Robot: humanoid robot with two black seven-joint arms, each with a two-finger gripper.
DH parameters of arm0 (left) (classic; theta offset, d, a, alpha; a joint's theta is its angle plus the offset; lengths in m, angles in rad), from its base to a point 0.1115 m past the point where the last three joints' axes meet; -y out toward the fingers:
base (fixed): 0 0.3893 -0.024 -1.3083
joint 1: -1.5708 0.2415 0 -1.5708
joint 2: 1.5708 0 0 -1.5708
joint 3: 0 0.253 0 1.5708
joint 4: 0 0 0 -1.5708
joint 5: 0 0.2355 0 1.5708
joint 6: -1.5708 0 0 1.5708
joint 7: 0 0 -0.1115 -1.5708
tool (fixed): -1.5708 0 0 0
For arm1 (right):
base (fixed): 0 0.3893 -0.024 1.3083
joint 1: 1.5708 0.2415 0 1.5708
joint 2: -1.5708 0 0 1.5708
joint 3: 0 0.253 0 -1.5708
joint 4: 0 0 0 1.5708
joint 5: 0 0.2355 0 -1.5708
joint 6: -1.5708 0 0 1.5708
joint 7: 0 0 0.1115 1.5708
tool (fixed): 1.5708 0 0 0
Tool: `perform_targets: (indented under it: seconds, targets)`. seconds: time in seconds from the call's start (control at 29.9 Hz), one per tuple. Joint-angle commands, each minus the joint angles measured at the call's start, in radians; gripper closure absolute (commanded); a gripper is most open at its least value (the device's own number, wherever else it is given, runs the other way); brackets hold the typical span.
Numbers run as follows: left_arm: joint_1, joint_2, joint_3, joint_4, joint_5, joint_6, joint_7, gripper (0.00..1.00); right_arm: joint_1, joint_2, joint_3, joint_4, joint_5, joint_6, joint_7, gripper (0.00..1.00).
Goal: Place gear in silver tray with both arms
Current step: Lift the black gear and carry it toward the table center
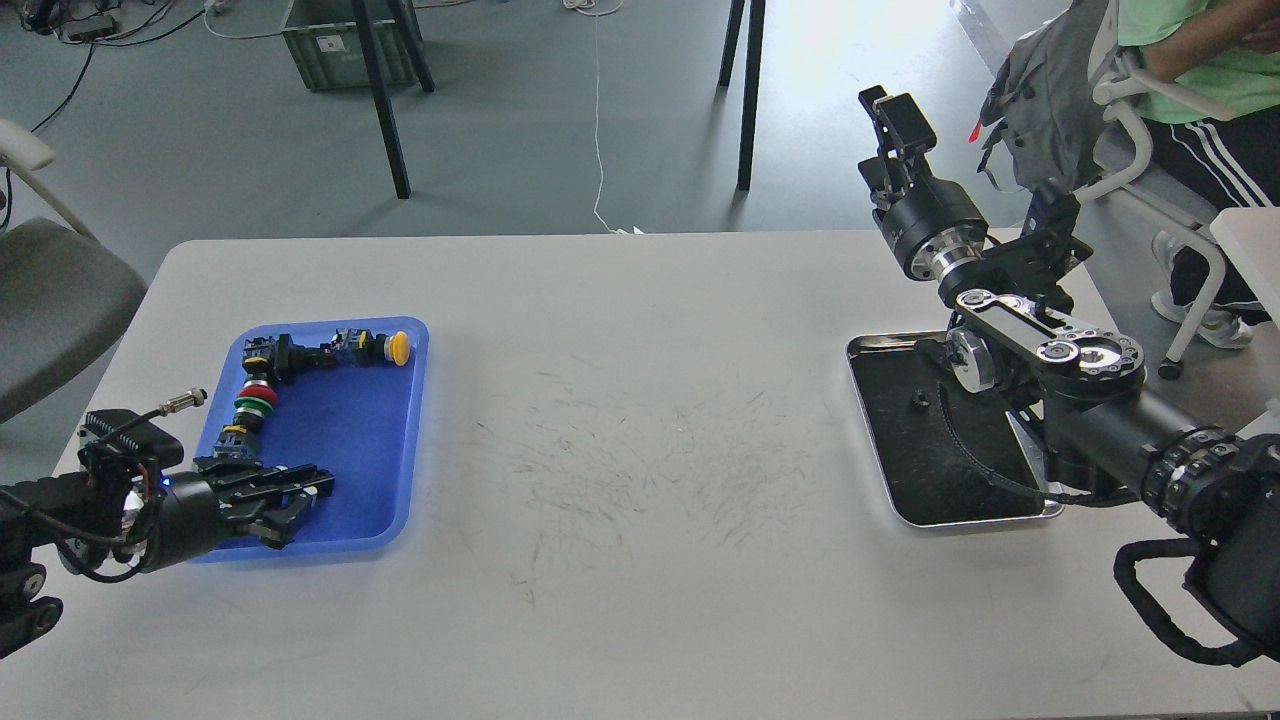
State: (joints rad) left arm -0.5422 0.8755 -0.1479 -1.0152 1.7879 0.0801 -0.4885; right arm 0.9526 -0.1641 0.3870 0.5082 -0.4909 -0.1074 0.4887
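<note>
The silver tray lies at the table's right side, with one small black gear on its dark floor. My right arm reaches over the tray's right half. My right gripper is raised high beyond the table's far edge, and how far its fingers are open cannot be told. My left gripper lies low over the near part of the blue tray. Its fingers are closed together on a small black gear, which they hide.
The blue tray holds a bent row of push-button switches, one with a yellow cap. A seated person and a grey backpack are at the far right. A grey chair stands at the left.
</note>
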Motion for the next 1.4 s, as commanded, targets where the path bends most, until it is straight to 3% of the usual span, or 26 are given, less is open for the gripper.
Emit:
perform_targets:
  seconds: [0.0,0.17,0.47,0.7,0.94,1.24,1.37]
  targets:
    - [-0.012,0.01,-0.013,-0.017,-0.015,0.0,0.0,0.82,0.0,0.0,0.0,0.0,0.0,0.0,0.0,0.06]
    - [-0.067,0.039,-0.016,-0.06,-0.038,-0.005,0.0,0.86,0.0,0.0,0.001,0.001,0.0,0.0,0.0,0.06]
    - [-0.295,0.014,-0.01,-0.108,-0.042,-0.063,0.0,0.89,0.0,0.012,0.004,0.0,0.0,0.0,0.0,0.06]
    - [-0.404,-0.245,0.001,-0.047,-0.025,-0.106,0.0,0.89,0.008,0.014,0.007,0.0,0.0,-0.003,0.0,0.06]
    - [-0.444,-0.548,0.046,0.158,-0.011,-0.114,0.0,0.89,0.012,0.011,0.009,0.0,0.0,-0.003,0.0,0.06]
    - [-0.453,-0.791,0.134,0.257,-0.013,-0.111,0.0,0.89,0.009,0.009,0.009,-0.003,0.0,-0.003,0.0,0.06]
    - [-0.449,-0.843,0.146,0.308,-0.012,-0.111,0.0,0.89,0.009,0.009,0.009,-0.022,0.0,-0.001,0.0,0.06]
